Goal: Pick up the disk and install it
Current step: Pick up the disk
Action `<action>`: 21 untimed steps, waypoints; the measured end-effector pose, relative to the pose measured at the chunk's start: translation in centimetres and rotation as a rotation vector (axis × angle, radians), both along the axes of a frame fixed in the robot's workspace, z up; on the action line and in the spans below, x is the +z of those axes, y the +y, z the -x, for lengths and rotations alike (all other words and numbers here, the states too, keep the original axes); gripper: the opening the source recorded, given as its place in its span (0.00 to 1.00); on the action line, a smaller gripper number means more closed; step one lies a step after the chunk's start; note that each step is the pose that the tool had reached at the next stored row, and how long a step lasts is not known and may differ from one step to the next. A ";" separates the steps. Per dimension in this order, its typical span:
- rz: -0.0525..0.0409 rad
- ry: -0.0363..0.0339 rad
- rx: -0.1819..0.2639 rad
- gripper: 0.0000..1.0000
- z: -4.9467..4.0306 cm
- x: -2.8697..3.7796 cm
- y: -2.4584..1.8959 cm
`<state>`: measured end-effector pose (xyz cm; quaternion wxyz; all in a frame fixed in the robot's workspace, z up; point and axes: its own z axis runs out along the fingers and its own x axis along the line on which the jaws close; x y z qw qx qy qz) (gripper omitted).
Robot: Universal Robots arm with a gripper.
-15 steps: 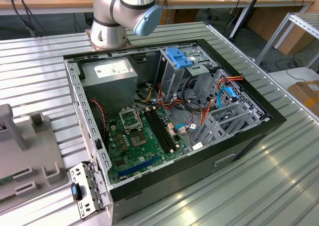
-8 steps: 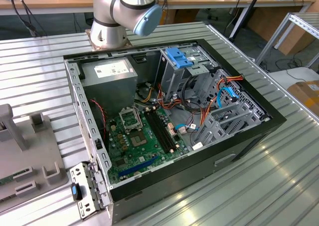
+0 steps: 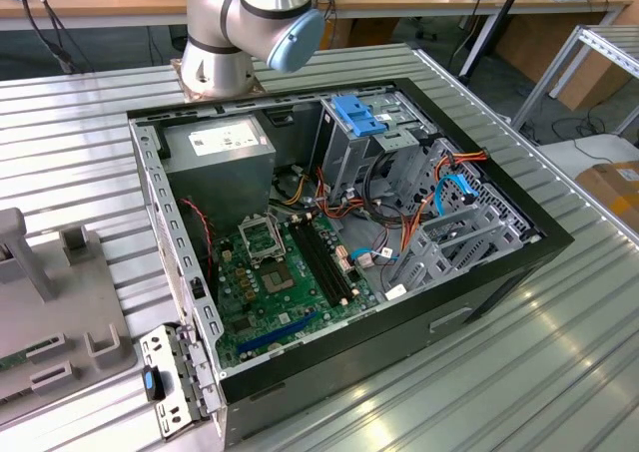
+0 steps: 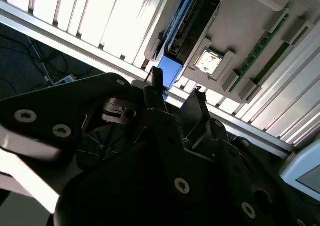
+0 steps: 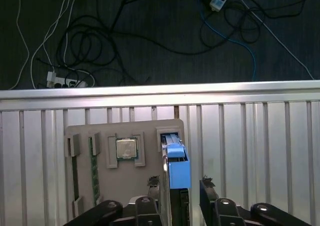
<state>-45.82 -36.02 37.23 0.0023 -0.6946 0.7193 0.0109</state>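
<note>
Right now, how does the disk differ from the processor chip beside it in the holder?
The disk stands on edge, blue-framed; the processor chip lies flat, bare silver. The disk lines up inside the open gripper; the processor chip sits aside. Both rest in the grey holder.

Spread fingers (image 4: 158, 86) flank the blue end of the disk (image 4: 171, 70).

A ribbed metal tabletop (image 3: 80, 153) carries an open computer case (image 3: 499, 287), a grey parts fixture (image 3: 50, 322) and the arm's base (image 3: 212, 73).
</note>
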 end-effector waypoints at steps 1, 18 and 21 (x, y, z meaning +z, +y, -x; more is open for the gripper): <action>0.0000 0.0000 0.000 0.42 0.00 0.00 0.00; 0.0030 0.0000 0.014 0.49 0.00 -2.67 0.07; 0.0034 -0.0001 0.014 0.56 0.00 -2.96 0.07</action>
